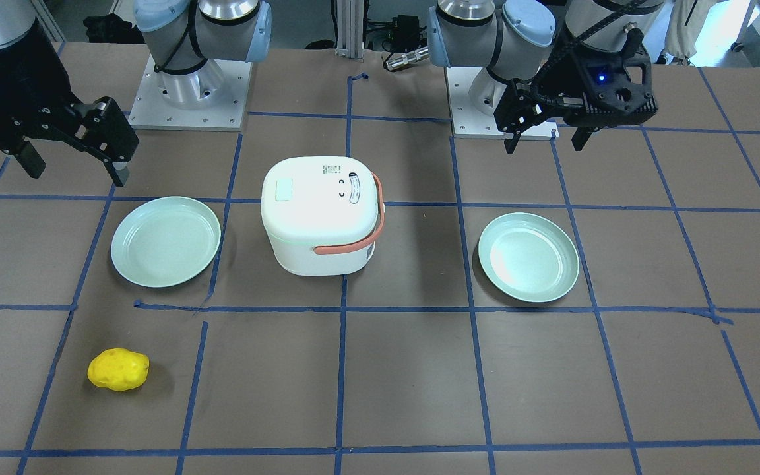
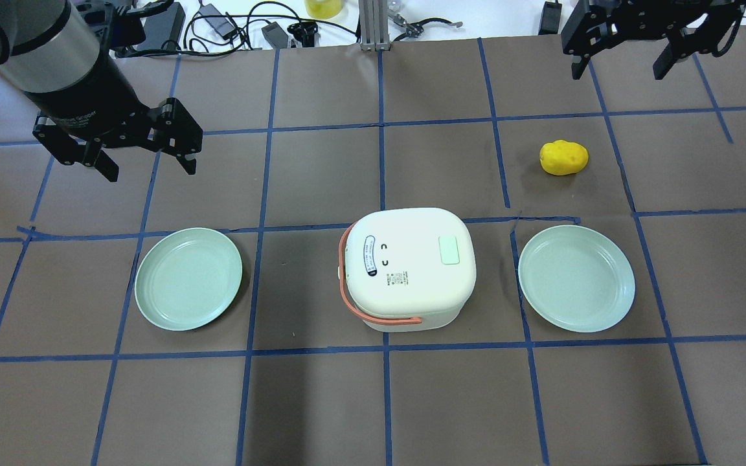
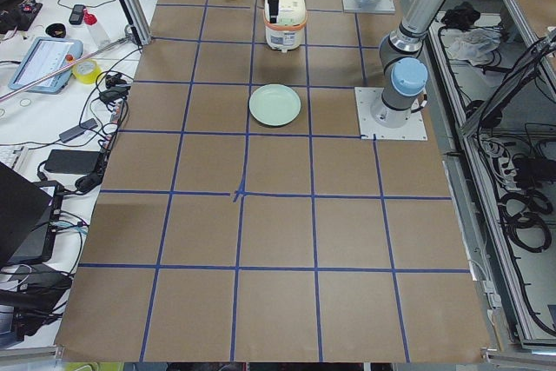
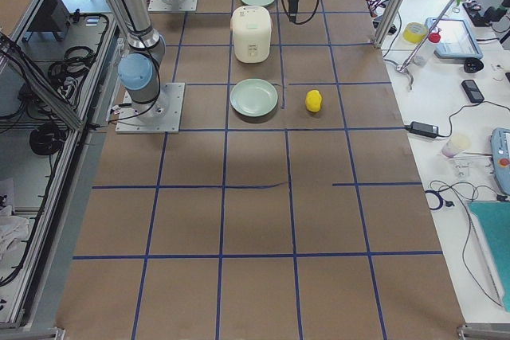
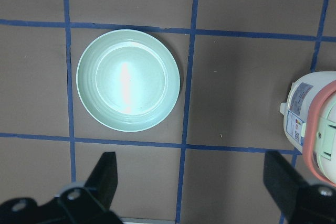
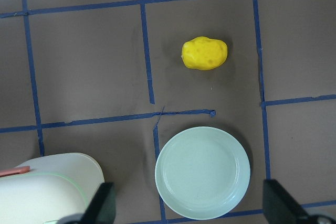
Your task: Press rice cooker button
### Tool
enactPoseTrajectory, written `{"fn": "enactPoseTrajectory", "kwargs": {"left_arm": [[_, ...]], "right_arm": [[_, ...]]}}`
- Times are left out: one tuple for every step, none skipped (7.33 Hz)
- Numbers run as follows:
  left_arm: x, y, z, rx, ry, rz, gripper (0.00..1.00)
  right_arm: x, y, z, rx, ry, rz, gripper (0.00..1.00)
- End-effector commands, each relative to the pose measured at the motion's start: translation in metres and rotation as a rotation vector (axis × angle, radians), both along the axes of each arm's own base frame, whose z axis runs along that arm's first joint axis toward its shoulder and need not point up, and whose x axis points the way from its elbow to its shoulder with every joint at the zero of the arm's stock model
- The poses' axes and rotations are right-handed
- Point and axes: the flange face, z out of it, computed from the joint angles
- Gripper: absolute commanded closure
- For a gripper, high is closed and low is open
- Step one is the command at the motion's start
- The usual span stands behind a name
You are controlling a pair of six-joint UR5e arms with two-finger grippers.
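The white rice cooker (image 2: 412,265) with an orange handle stands mid-table, also seen in the front view (image 1: 320,218). Its lid has a pale green rectangular button (image 2: 449,250) and a narrow control strip (image 2: 369,255). My left gripper (image 2: 151,171) is open and empty, hovering well to the far left of the cooker; its wrist view shows a pale green plate and the cooker's edge (image 5: 315,124). My right gripper (image 2: 619,74) is open and empty, high at the far right; its wrist view shows the cooker's corner (image 6: 50,187).
A pale green plate (image 2: 188,278) lies left of the cooker and another (image 2: 577,278) lies right of it. A yellow potato-like object (image 2: 564,157) lies beyond the right plate. Blue tape lines grid the brown table. Cables lie along the far edge.
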Motion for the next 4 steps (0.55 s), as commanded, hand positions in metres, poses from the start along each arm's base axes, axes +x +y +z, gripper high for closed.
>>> {"fn": "enactPoseTrajectory", "kwargs": {"left_arm": [[0.0, 0.0, 0.0, 0.0, 0.0, 0.0, 0.0], [0.0, 0.0, 0.0, 0.0, 0.0, 0.0, 0.0], [0.0, 0.0, 0.0, 0.0, 0.0, 0.0, 0.0], [0.0, 0.0, 0.0, 0.0, 0.0, 0.0, 0.0]], "right_arm": [[0.0, 0.0, 0.0, 0.0, 0.0, -0.001, 0.0], [0.003, 0.002, -0.005, 0.011, -0.012, -0.001, 0.01], [0.012, 0.011, -0.014, 0.037, -0.02, 0.013, 0.19], [0.025, 0.023, -0.027, 0.067, -0.025, 0.036, 0.35]]}}
